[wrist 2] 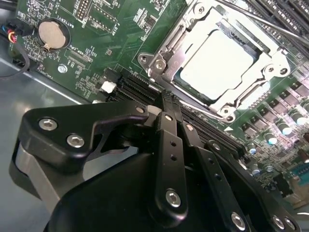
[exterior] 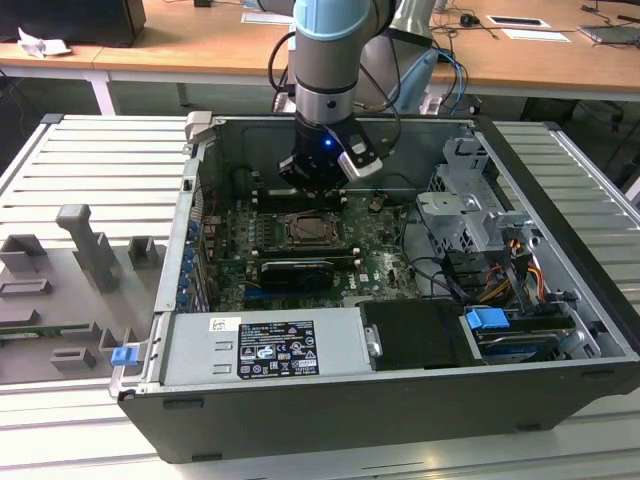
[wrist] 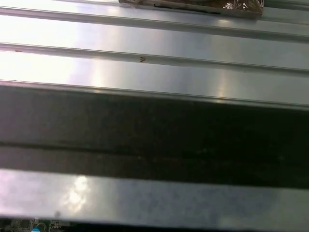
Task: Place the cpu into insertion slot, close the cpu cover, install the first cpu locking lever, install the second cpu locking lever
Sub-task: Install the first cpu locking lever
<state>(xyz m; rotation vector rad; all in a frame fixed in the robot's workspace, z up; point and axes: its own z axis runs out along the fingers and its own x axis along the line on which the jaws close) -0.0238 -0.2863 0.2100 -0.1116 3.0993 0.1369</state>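
Gripper (wrist 2: 166, 104) hung inside open computer case (exterior: 560, 300), just beside socket (wrist 2: 193, 29), fingers (wrist 2: 169, 145) pressed together, holding nothing. Chip (wrist 2: 217, 63) sat in socket; cover (wrist 2: 270, 58) lay flat over it, chip visible through window. Round battery (wrist 2: 50, 35) on green board (wrist 2: 111, 48), well apart.

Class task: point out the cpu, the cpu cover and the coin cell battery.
cpu (wrist 2: 217, 63), second wrist view, middle of its pale metal top.
cpu cover (wrist 2: 270, 60), second wrist view, silver frame edge.
coin cell battery (wrist 2: 50, 33), second wrist view, its round face.
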